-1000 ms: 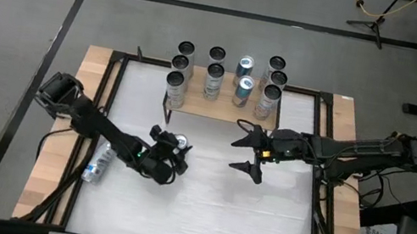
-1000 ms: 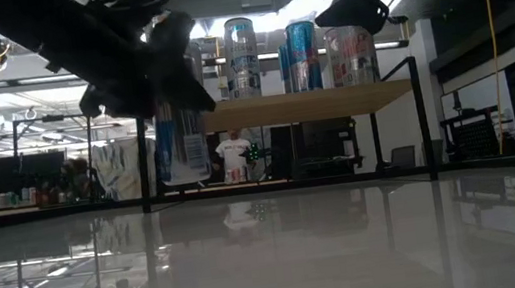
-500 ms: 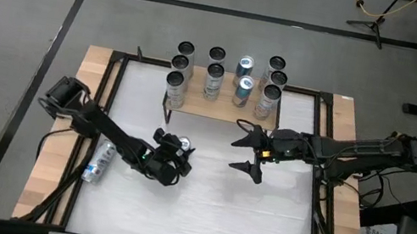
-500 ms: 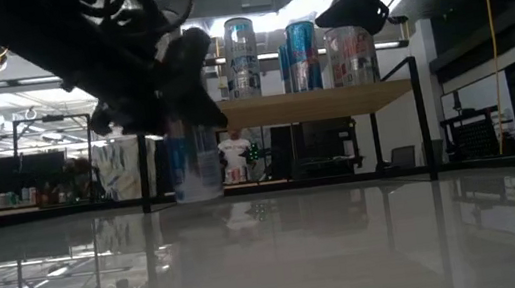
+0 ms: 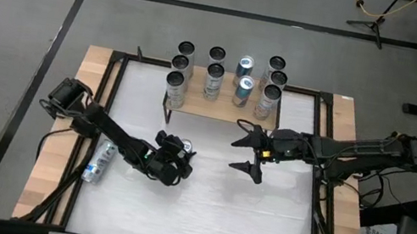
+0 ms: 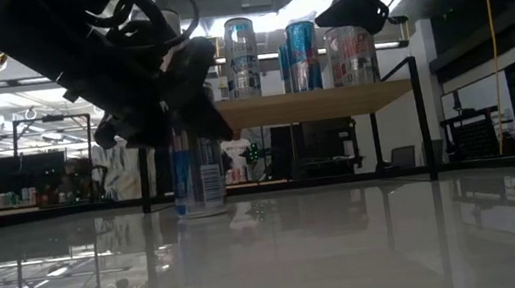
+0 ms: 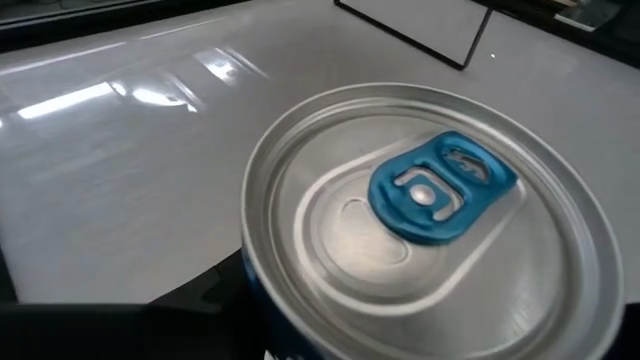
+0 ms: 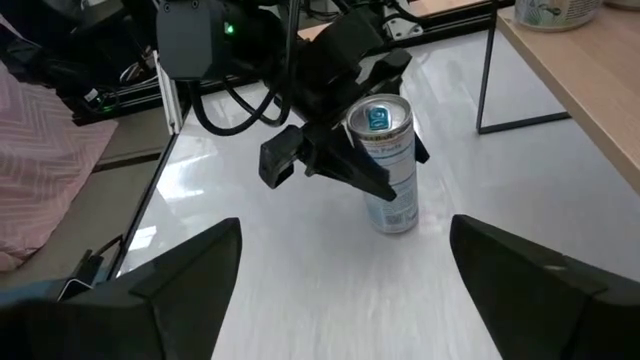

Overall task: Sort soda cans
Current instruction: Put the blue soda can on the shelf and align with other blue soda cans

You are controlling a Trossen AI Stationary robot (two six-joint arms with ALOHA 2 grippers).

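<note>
A slim silver soda can (image 8: 385,165) with a blue label and a blue tab (image 7: 440,187) stands upright on the white table (image 5: 209,212), left of centre. My left gripper (image 5: 177,150) reaches in from the table's left and is shut on it. My right gripper (image 5: 250,150) hangs open over the table's middle right, above the surface and well clear of the can. Several more soda cans (image 5: 216,75) stand on the wooden shelf (image 5: 219,107) at the far edge. One soda can (image 5: 102,160) lies on its side at the left edge. My left gripper pinches the can's upper side wall (image 8: 388,140), just below the rim, between its two fingers (image 8: 345,170). The fingers come from the table's left, slanting down, and lie across the can. The can stands upright with its base on the table.
The raised wooden shelf (image 6: 313,106) rests on a black frame, whose posts (image 6: 422,116) stand on the table at the far side. Wooden boards (image 5: 345,124) flank the white surface left and right. Bare white table lies toward the near edge.
My left gripper has gone down and a little toward the table's right with the can in its hold. The can hung clear of the table; it now stands upright on its base.
</note>
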